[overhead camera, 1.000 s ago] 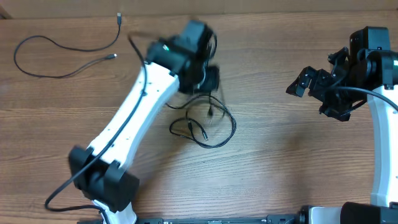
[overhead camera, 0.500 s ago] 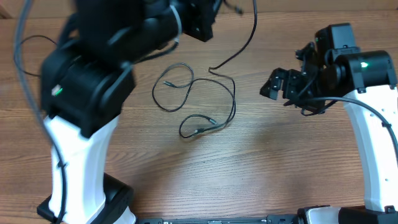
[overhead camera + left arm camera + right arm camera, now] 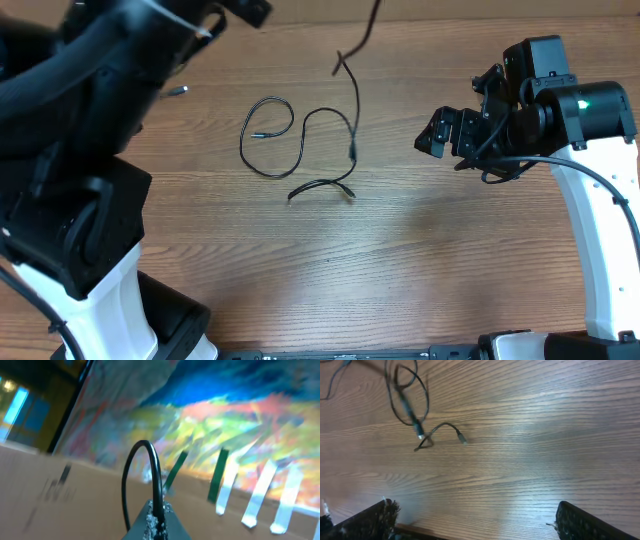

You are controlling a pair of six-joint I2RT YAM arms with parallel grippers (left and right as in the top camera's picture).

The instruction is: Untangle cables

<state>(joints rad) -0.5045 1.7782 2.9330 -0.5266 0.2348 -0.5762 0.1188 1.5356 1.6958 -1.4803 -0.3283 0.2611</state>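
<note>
Thin black cables [image 3: 353,152] lie in loose loops on the wooden table [image 3: 400,260] at mid-centre. One strand rises from them and leaves the top edge of the overhead view. My left gripper [image 3: 157,512] is shut on a black cable [image 3: 156,475], which arches above the fingertips; this wrist camera faces away from the table. The left arm [image 3: 90,150] is raised close to the overhead camera and fills the left side. To the right of the cables my right gripper [image 3: 450,135] hangs open and empty. Its wrist view shows the cables [image 3: 410,405] at upper left, far from the fingers [image 3: 375,520].
Another thin cable's plug end [image 3: 180,90] peeks out beside the raised left arm, at the table's far left. The right arm's white link [image 3: 600,230] stands along the right edge. Bare wood [image 3: 520,460] lies under the right gripper.
The left arm has swung up and left with a cable strand, pulling the bundle out into looser loops. The right gripper shifted slightly left, then held still.
</note>
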